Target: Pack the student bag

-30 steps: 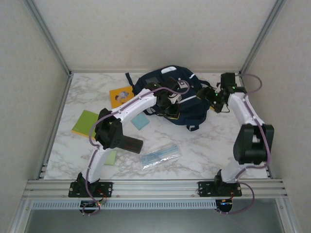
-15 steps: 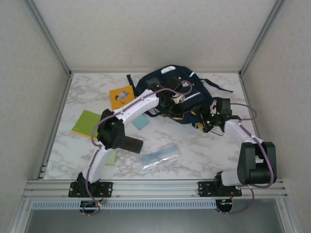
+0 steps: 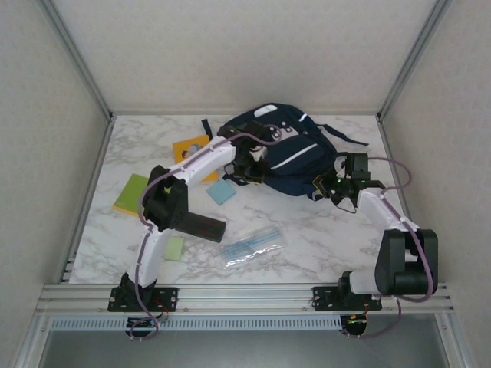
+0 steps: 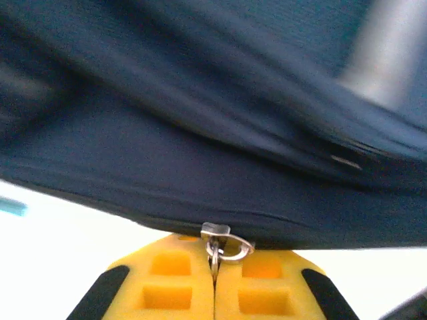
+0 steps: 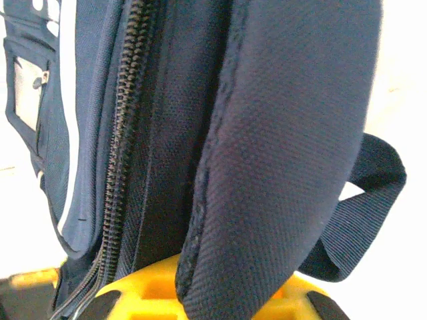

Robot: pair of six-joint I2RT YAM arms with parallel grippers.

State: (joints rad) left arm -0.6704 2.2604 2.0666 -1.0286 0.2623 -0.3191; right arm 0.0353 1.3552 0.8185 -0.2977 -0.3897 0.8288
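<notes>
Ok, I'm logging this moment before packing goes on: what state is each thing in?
Bag, lying on the table.
Zip, closed where visible.
Left gripper, shut on a zip pull.
Right gripper, shut on the bag's padded edge.
Sleeve, flat, unpacked.
Book, flat, unpacked.
Green pad, flat, unpacked.
Blue note, flat, unpacked.
Green note, flat, unpacked.

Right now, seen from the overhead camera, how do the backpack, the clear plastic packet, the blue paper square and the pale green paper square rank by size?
1. backpack, by far the largest
2. clear plastic packet
3. blue paper square and pale green paper square: too alike to rank
</notes>
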